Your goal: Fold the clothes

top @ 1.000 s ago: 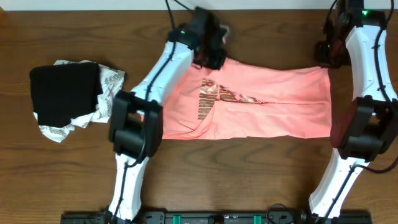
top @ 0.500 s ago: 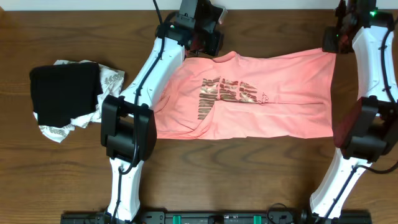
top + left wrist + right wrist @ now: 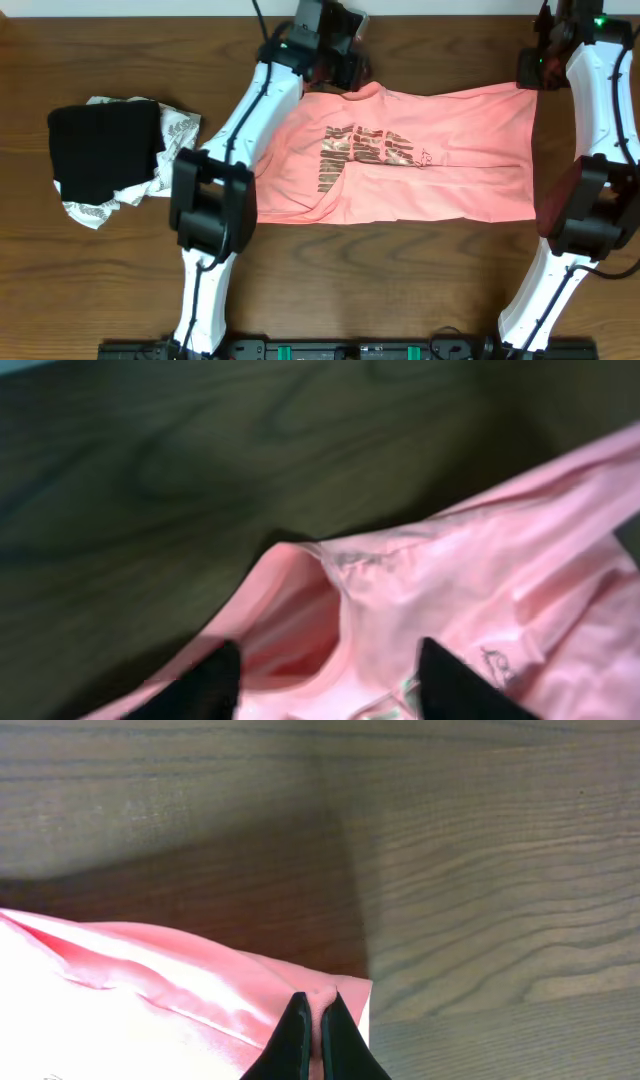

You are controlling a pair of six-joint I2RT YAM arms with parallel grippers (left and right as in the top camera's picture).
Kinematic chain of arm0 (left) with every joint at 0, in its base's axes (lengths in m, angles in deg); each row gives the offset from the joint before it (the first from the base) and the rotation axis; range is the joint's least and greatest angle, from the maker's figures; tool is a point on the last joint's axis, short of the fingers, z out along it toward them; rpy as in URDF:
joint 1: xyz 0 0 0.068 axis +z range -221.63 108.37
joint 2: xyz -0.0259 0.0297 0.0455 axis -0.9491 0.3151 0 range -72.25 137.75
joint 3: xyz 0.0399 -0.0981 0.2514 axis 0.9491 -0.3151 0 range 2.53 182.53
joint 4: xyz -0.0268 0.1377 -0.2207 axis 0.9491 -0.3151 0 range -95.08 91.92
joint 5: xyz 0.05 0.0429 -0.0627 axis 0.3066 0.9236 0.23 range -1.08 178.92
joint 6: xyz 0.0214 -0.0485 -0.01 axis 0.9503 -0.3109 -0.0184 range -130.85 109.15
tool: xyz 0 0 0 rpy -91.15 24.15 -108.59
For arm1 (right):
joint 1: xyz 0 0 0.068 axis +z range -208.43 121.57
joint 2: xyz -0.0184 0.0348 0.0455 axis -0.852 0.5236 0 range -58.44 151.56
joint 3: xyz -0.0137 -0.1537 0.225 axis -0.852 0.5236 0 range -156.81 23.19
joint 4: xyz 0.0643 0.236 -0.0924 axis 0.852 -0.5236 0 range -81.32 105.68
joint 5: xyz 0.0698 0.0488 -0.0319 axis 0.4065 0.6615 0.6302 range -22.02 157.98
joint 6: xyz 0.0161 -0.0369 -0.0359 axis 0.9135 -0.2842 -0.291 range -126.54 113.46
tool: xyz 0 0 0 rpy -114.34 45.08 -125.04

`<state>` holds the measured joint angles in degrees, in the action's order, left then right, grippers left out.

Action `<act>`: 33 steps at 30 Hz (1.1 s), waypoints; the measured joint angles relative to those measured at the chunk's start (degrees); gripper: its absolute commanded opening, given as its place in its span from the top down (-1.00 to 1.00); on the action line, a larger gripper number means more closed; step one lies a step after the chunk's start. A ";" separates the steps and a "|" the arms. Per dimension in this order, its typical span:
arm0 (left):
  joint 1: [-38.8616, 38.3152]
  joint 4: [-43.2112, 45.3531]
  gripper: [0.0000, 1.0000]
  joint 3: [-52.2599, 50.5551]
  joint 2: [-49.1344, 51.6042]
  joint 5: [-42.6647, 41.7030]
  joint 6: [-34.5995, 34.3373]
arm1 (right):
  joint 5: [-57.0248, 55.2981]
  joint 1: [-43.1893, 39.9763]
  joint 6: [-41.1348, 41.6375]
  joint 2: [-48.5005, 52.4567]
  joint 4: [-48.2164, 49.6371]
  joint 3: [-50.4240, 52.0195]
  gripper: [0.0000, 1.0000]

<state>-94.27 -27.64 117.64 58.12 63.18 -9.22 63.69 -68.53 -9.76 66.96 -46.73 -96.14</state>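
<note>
The clothes, a salmon-pink T-shirt (image 3: 430,170) with brownish-gold lettering (image 3: 365,150), lie spread flat across the table. My left gripper (image 3: 345,75) hovers at the shirt's far edge. In the left wrist view this gripper (image 3: 325,685) is open, its two dark fingertips (image 3: 205,685) standing apart on either side of the pink fabric without pinching it. My right gripper (image 3: 528,72) is at the shirt's far right corner. In the right wrist view the gripper (image 3: 312,1015) is shut on a pinch of that corner (image 3: 345,995).
A black folded garment (image 3: 100,150) lies on a white patterned cloth (image 3: 178,128) at the left of the table. Bare wooden table (image 3: 400,270) shows in front of the shirt. The table's far edge (image 3: 450,14) runs close behind both grippers.
Both grippers drew the shirt's far edge toward the back of the table, flattening it. The left gripper then opened and let go of the edge. The right gripper stays shut on its corner.
</note>
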 measured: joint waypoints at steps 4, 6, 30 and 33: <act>-0.81 2.21 -0.28 0.00 3.96 -0.02 0.50 | 0.00 0.00 0.00 0.00 -0.35 0.00 0.97; -1.22 2.86 -0.27 0.00 5.35 -0.02 1.27 | 0.00 -0.02 0.00 0.00 -0.35 0.00 0.98; -6.29 6.99 0.30 0.00 11.04 0.72 8.92 | 0.00 0.00 -0.02 0.00 -1.64 0.00 0.98; -6.29 7.54 0.60 0.00 11.04 1.07 9.31 | 0.00 0.00 -0.02 0.00 -1.86 0.00 0.97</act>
<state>-100.56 -20.10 117.64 69.15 64.25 0.09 63.69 -68.53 -9.78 66.96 -48.59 -96.14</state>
